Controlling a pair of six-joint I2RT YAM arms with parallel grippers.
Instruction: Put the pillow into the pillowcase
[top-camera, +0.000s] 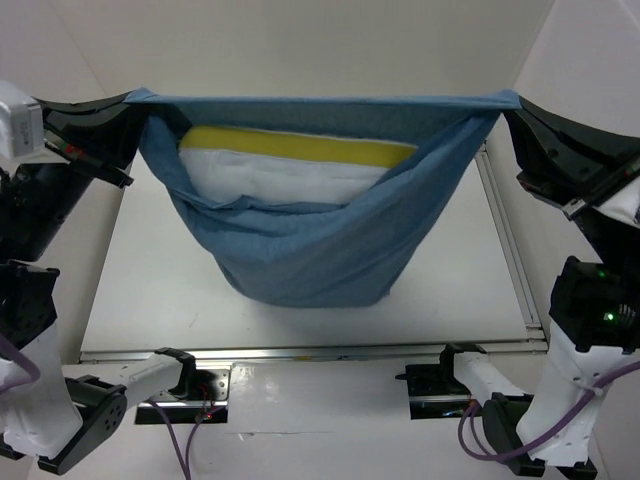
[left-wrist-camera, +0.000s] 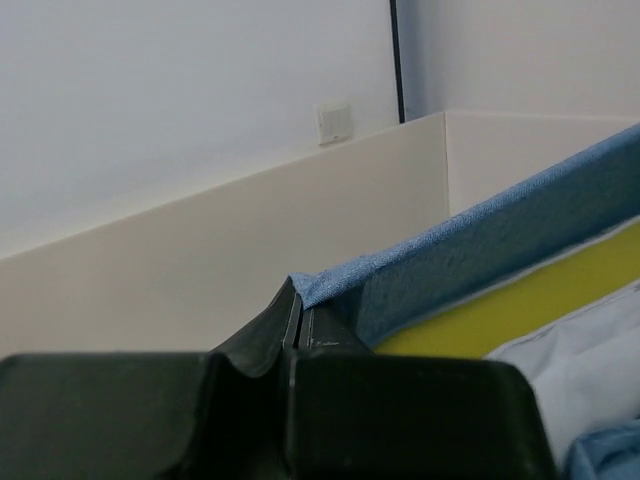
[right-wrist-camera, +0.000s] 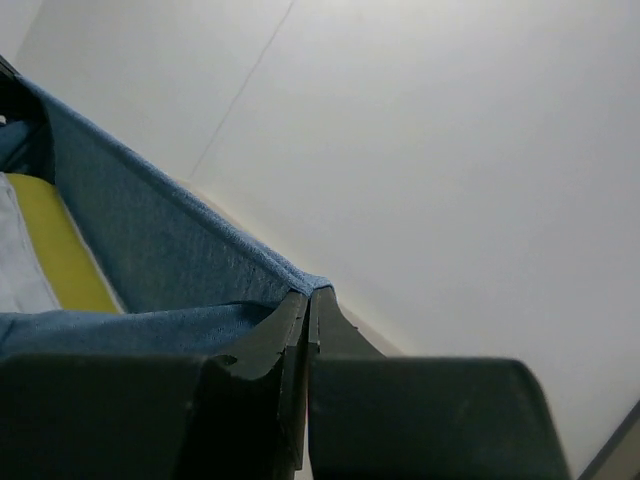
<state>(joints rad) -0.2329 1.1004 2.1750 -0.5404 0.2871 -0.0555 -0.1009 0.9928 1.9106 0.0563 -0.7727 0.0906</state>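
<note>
The dusty-blue pillowcase hangs above the table like an open sack, its far hem stretched taut between both grippers. Inside its mouth lies the cream-white pillow with its yellow band on top. My left gripper is shut on the pillowcase's upper left corner, seen at the fingertips in the left wrist view, where the yellow band also shows. On the other side, my right gripper is shut on the upper right corner. The near hem sags below the pillow.
The white table lies under the hanging sack, with a metal rail along its right side and another along the near edge. White walls stand close behind and at both sides. A wall plate shows in the left wrist view.
</note>
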